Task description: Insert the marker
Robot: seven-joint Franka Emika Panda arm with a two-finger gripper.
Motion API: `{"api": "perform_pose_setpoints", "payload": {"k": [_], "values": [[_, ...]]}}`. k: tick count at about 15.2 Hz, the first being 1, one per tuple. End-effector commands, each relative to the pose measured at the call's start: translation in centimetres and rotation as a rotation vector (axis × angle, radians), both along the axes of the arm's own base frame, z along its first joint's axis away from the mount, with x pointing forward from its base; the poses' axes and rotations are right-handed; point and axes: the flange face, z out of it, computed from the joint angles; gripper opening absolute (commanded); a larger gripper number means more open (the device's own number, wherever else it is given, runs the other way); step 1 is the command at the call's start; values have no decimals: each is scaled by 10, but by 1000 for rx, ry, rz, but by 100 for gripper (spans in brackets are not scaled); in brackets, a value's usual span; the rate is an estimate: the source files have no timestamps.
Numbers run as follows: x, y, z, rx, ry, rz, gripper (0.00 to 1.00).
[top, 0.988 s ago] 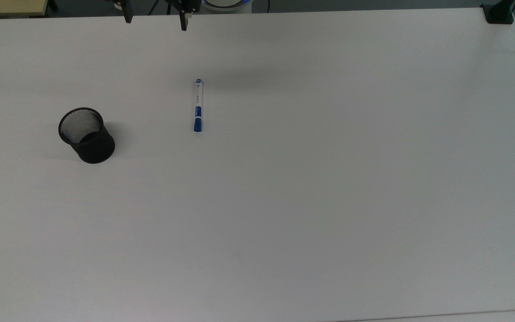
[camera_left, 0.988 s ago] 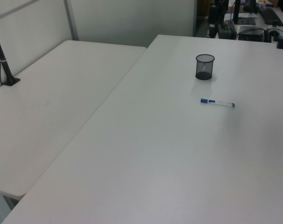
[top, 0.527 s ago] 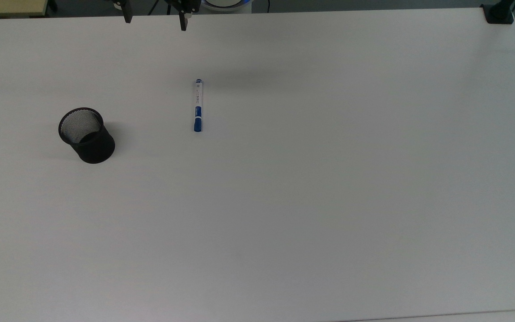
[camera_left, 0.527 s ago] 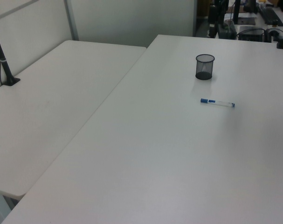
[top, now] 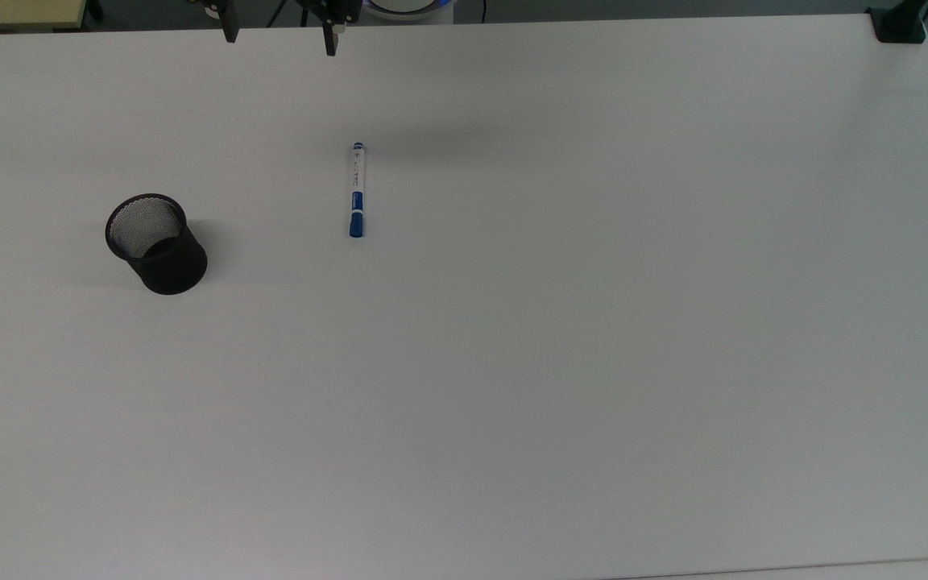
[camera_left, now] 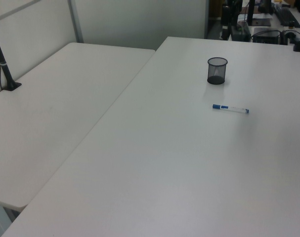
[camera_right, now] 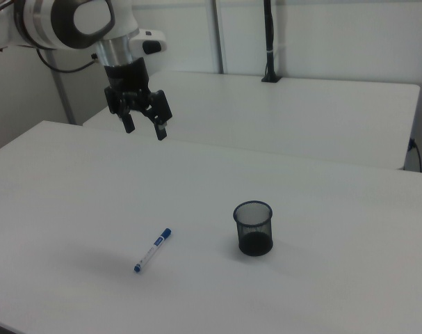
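Observation:
The marker, white-barrelled with a blue cap, lies flat on the white table; it also shows in the left view as the marker and in the right view as the marker. A black mesh cup stands upright to the top view's left of it, cup, cup. My gripper hangs open and empty high above the table, well clear of the marker. In the top view the gripper is at the upper edge, its two fingers spread wide.
A second white table adjoins on the left view's left, with a black post clamped to it. A black clamp sits on the top view's upper right table corner.

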Motion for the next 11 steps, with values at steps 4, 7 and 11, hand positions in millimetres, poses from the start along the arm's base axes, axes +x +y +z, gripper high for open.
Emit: {"api": "perform_pose_setpoints", "payload": {"k": [4, 7, 11], "values": [[19, 5, -86, -99, 129, 191, 100], [15, 21, -145, -136, 131, 212, 100], [13, 25, -190, -127, 105, 191, 100]]}}
